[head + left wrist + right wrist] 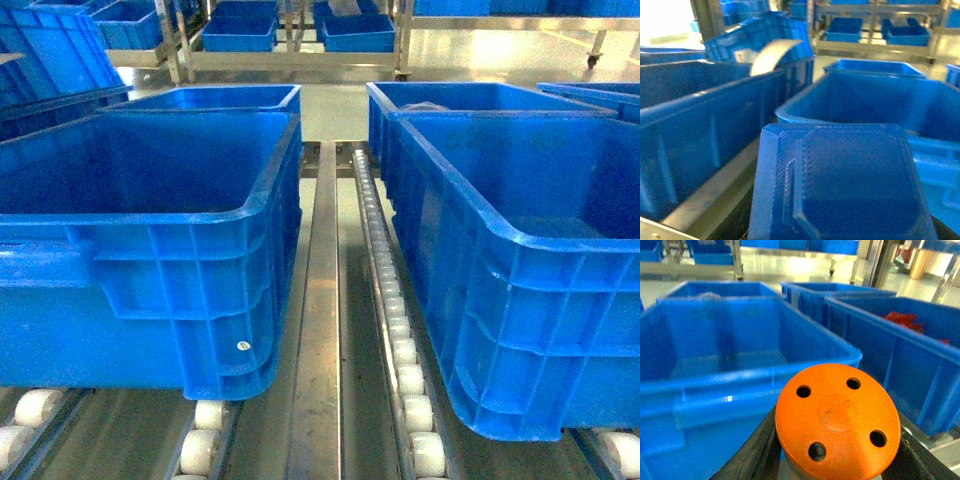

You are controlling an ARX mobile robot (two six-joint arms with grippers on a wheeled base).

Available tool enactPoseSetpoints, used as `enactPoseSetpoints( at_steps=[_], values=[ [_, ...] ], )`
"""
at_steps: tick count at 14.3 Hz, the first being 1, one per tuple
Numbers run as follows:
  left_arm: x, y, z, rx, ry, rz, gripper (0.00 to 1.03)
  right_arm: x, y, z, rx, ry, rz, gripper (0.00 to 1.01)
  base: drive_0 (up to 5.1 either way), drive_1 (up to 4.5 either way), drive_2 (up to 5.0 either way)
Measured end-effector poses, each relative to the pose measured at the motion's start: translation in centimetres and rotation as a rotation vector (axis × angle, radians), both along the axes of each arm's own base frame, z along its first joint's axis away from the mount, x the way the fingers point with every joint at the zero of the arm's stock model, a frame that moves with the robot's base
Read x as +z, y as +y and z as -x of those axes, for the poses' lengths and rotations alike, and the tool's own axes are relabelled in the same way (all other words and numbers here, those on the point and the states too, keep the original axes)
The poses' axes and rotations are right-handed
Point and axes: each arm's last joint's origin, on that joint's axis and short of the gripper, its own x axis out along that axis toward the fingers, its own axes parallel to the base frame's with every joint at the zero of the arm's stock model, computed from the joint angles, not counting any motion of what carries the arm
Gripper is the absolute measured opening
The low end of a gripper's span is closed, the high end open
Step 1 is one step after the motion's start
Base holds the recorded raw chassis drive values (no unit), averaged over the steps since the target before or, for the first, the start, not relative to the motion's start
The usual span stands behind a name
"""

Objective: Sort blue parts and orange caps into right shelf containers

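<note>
Right gripper (837, 460) clamps an orange cap (838, 422), left gripper (840, 220) apparently holds a blue part (840, 185); each should clear the crate (765, 365) rim at 12 o'clock before releasing.

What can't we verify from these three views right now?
- Head view: neither gripper nor held item appears; both sit below the frame.
- Right wrist: the orange cap fills the foreground, hiding its side and the fingertips gripping it.
- Left wrist: the blue part is cut off by the bottom edge; the grip on it is unseen.
- Right wrist: red items in the neighbouring crate are too blurred to identify.
</note>
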Motion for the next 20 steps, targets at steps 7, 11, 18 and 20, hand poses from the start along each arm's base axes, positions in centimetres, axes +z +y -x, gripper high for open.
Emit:
enactPoseSetpoints(
  at_steps=[7,11,18,20],
  values=[
    [7.3,0.6,-19.7,-0.179,0.054,0.03,0.42,6.8,1.0,-18.7,0.2,0.121,-0.054,0.45,0.0,0.0,0.0],
    [8.0,-0.2,-23.3,-0.17,0.07,0.043,0.68,6.8,2.3,-21.8,0.126,0.149,-0.024,0.64,0.0,0.0,0.0],
    [5.3,0.4,-16.8,-0.293,-0.033,0.03,0.46,4.6,0.7,-15.9,0.359,-0.111,-0.058,0.4,0.0,0.0,0.0],
    [3.8,0.3,-14.0,-0.299,-0.019,0.032,0.21,3.4,0.0,-13.2,0.354,-0.102,-0.059,0.14,0.0,0.0,0.0]
  ],
)
